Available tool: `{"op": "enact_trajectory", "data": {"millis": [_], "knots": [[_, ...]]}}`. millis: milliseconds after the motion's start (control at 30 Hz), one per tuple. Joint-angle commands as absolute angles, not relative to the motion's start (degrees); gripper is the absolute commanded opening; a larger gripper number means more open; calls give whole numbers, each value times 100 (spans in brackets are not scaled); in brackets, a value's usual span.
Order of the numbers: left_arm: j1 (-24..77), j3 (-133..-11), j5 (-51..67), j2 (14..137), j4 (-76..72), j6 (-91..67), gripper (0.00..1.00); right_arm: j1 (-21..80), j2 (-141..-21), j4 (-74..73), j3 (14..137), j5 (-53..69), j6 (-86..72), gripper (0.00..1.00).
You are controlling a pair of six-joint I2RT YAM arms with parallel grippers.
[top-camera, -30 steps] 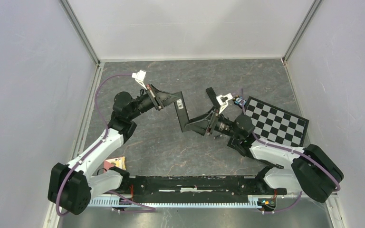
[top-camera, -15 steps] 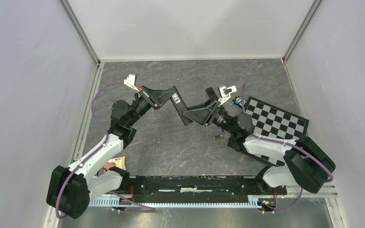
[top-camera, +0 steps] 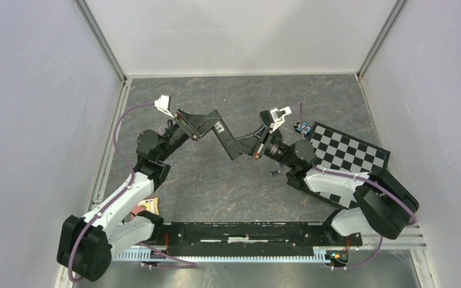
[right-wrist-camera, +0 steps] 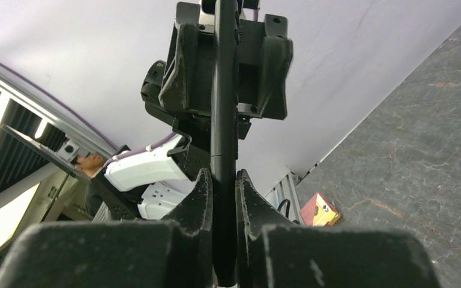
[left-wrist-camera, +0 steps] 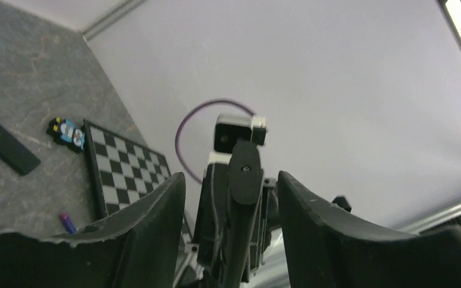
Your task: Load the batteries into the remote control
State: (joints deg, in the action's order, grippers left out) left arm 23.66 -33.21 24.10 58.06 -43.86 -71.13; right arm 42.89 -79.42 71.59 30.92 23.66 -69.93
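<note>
The remote control is a long black bar held in the air between the two arms. My right gripper is shut on its near end, and the bar runs edge-on away from the camera. My left gripper stands open around the other end, with a gap on each side. A small blue, black and yellow thing lies at the checkerboard's corner, also in the left wrist view. One small dark battery lies alone on the table below the right wrist.
A black-and-white checkerboard lies flat at the right. A flat black strip rests on the table near the small blue, black and yellow thing. A small red and yellow box sits by the left arm's base. Grey walls enclose the table.
The right gripper has closed on the remote and the left gripper has opened off it. Both grippers and the remote have shifted up the frame, toward the far wall, and slightly left.
</note>
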Motion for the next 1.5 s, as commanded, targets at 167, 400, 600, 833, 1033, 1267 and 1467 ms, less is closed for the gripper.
{"op": "enact_trajectory", "data": {"millis": [167,400,600,833,1033,1267,1467], "knots": [[2379,-3818,4043,5557,-2751,-5763,34,4126,-7834,5762,3876,3404,-6133,0],[2375,-3696,3820,5689,-3220,-6209,2,3991,-7642,5511,3757,3076,-5805,28],[2387,-3263,2917,5894,-4562,-7169,2,4217,-7492,5666,3552,1966,-5911,70],[2382,-3213,2735,5960,-5069,-7583,2,4258,-7753,5631,3638,1867,-6064,51],[2369,-3283,2576,5783,-5074,-7762,2,4241,-7848,5688,3351,1970,-6026,17],[2152,-3684,2855,5833,-4766,-7842,2,3986,-7799,6091,2829,2641,-5837,6],[1987,-3732,2884,5746,-4602,-7741,2,3752,-7697,5507,2857,3083,-5372,7]]}}
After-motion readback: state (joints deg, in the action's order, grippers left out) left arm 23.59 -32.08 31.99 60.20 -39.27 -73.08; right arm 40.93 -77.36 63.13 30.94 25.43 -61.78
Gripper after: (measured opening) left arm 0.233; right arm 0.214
